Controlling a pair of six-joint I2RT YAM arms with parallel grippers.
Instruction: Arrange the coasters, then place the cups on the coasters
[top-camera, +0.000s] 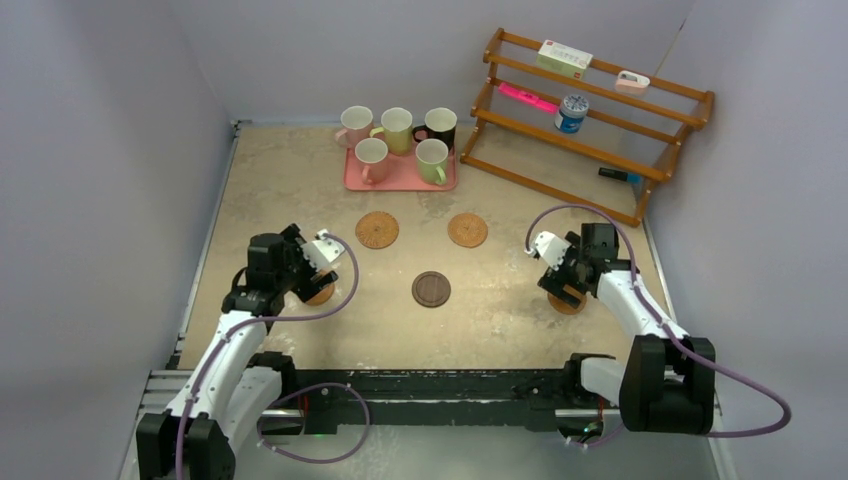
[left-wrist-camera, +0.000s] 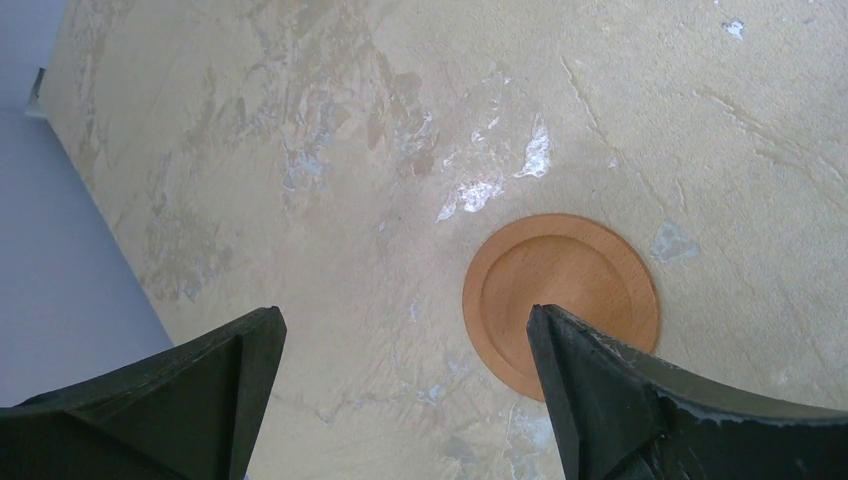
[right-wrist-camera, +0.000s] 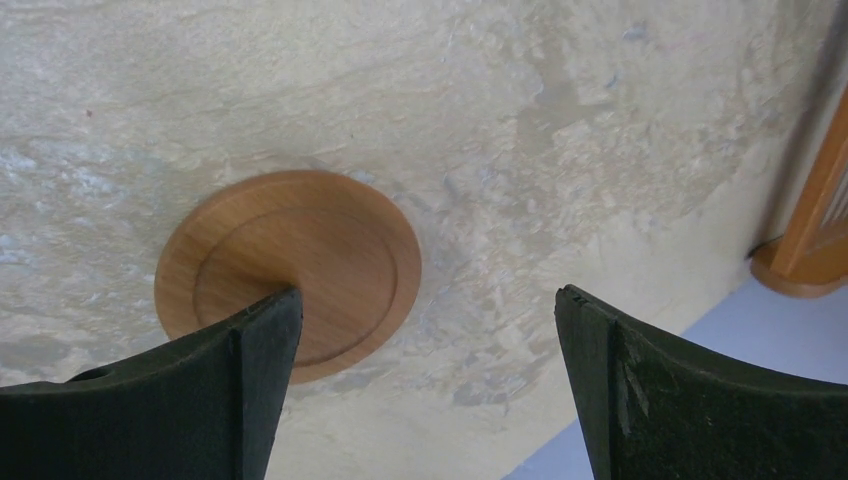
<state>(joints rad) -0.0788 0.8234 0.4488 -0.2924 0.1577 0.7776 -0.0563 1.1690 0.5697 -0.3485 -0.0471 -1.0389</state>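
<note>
Several coasters lie on the table: two woven tan ones (top-camera: 377, 230) (top-camera: 467, 230), a dark brown one (top-camera: 431, 289), and two smooth wooden ones. My left gripper (top-camera: 316, 283) (left-wrist-camera: 405, 315) hangs open and empty above the table, and the left wooden coaster (top-camera: 323, 295) (left-wrist-camera: 560, 285) lies under its right fingertip. My right gripper (top-camera: 562, 287) (right-wrist-camera: 430, 294) is also open and empty, with the right wooden coaster (top-camera: 568, 303) (right-wrist-camera: 300, 250) under its left fingertip. Several cups stand on the pink tray (top-camera: 400, 182): two pink (top-camera: 355, 125) (top-camera: 371, 158), yellow (top-camera: 396, 128), black (top-camera: 440, 126), green (top-camera: 432, 160).
A wooden rack (top-camera: 600, 130) leans at the back right, holding a blue-and-white can (top-camera: 572, 112), a box (top-camera: 563, 58) and a pink item (top-camera: 527, 97). Its foot (right-wrist-camera: 805, 270) and the table's right edge lie close to my right gripper. Grey walls enclose the table.
</note>
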